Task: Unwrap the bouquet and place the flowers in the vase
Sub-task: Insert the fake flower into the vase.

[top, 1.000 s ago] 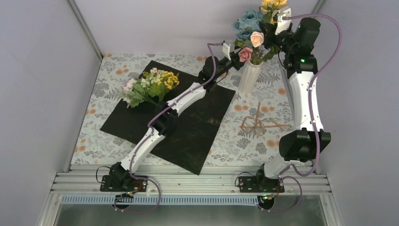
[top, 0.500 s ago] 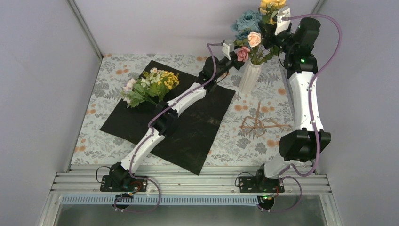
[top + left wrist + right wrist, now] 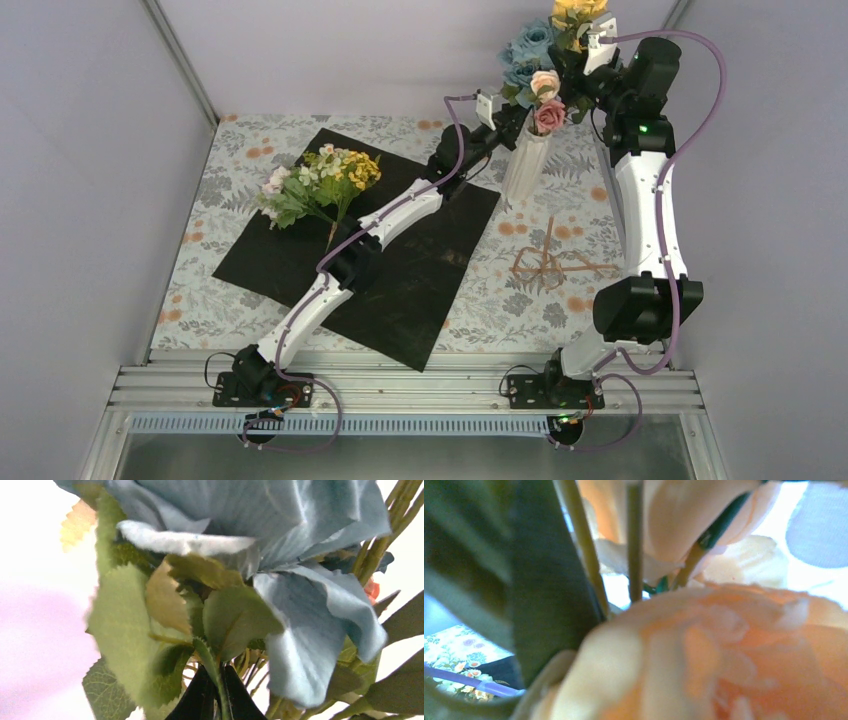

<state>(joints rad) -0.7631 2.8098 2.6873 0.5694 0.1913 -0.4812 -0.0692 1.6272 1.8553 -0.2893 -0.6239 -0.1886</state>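
Tall narrow white ribbed vase [image 3: 526,165]: back right, standing, leaning slightly left.
Artificial flowers with blue, pink, peach and yellow blooms [image 3: 533,62]: stems in vase, heads bunched above rim.
Smaller bunch of white, lilac and yellow flowers [image 3: 322,180]: lying back left on large black square sheet [image 3: 400,270].
Sheet opened flat, unwrapped.

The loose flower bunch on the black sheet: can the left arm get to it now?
Probably not yet: its fingers are shut on a green stem at the white ribbed vase. Otherwise nothing covers the loose flower bunch.
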